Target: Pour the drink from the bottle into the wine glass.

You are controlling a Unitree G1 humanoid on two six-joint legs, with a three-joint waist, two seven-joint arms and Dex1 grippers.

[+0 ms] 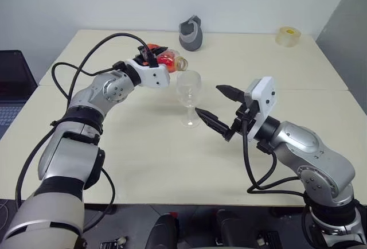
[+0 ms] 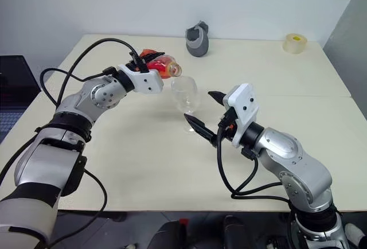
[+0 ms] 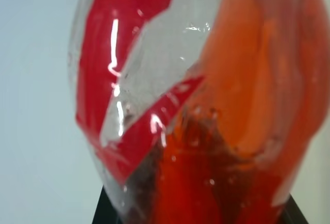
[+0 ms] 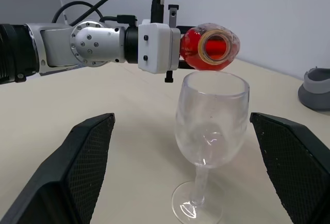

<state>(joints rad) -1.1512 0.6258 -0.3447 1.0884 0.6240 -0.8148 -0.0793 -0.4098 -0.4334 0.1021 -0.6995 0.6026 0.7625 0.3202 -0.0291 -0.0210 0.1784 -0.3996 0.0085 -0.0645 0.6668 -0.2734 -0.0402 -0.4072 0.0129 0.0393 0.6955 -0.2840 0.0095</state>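
Observation:
My left gripper (image 1: pixel 157 54) is shut on the bottle (image 1: pixel 170 61), holding it tipped on its side above the table. The bottle's uncapped mouth (image 4: pixel 212 46) points to my right just over the rim of the wine glass (image 1: pixel 189 92). The red drink (image 3: pixel 227 146) lies inside the tilted bottle. The wine glass (image 4: pixel 210 121) stands upright on the table (image 1: pixel 143 163), and its bowl looks clear and colourless. My right gripper (image 1: pixel 209 101) is open, its black fingers (image 4: pixel 87 157) spread wide on either side of the glass, apart from it.
A grey cup-like object (image 1: pixel 191 33) stands at the table's far edge, with a tape roll (image 1: pixel 288 35) at the far right corner. A dark laptop (image 1: pixel 12 88) sits off the table's left side. Cables loop from both arms.

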